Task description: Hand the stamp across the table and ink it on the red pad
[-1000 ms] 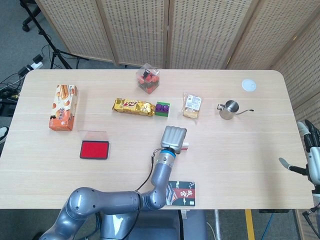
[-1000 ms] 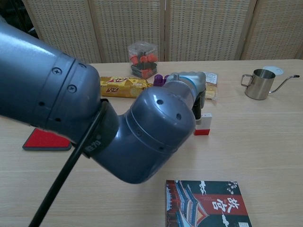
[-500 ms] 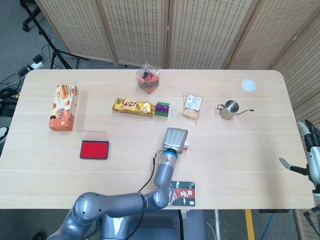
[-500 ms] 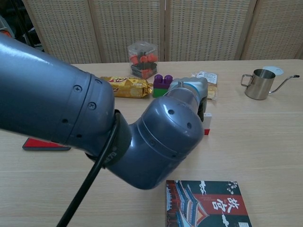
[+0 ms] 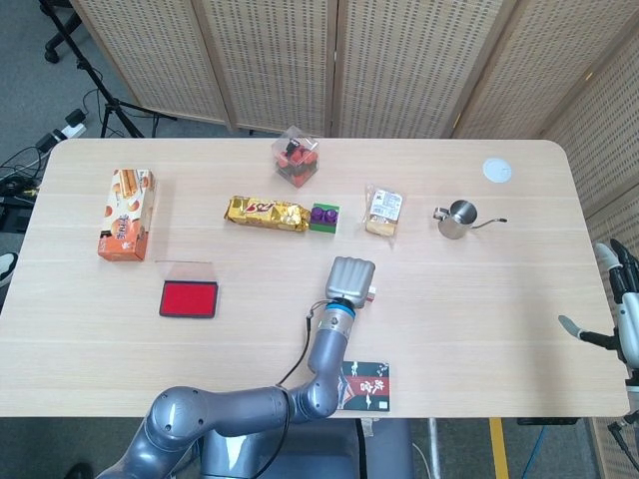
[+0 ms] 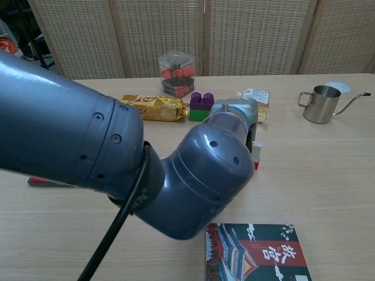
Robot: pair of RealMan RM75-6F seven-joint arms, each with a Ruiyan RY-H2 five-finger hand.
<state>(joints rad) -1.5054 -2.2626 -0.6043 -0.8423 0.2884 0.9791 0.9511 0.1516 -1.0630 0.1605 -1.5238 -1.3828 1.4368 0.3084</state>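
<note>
Covering the stamp (image 5: 370,292) with my left hand (image 5: 349,276) near the table's middle, I see only the back of that hand from above; its fingers are hidden beneath it and behind the forearm in the chest view, so I cannot tell whether they have closed on the stamp or merely rest against it. A sliver of the stamp's white body with a red base (image 6: 256,156) shows just right of the wrist, standing on the wooden table (image 5: 499,279).

My right hand (image 5: 621,311) hangs off the far right edge, fingers spread and holding nothing, well apart from the stamp. The red ink pad (image 5: 189,298) lies on the left side of the table, also well apart. Behind the hand sit a purple-and-green toy brick (image 5: 321,217), a gold snack bar (image 5: 266,213) and a wrapped pastry (image 5: 384,212); a steel pouring kettle (image 5: 457,219) stands further right, and a printed booklet (image 5: 363,385) lies at the near edge.

My worry is the blind grip: if the fingers sit unevenly on so small a block, lifting may tip it or let it slip out. The bulky forearm also masks the chest camera, so a poor hold could go unnoticed until the stamp falls.
</note>
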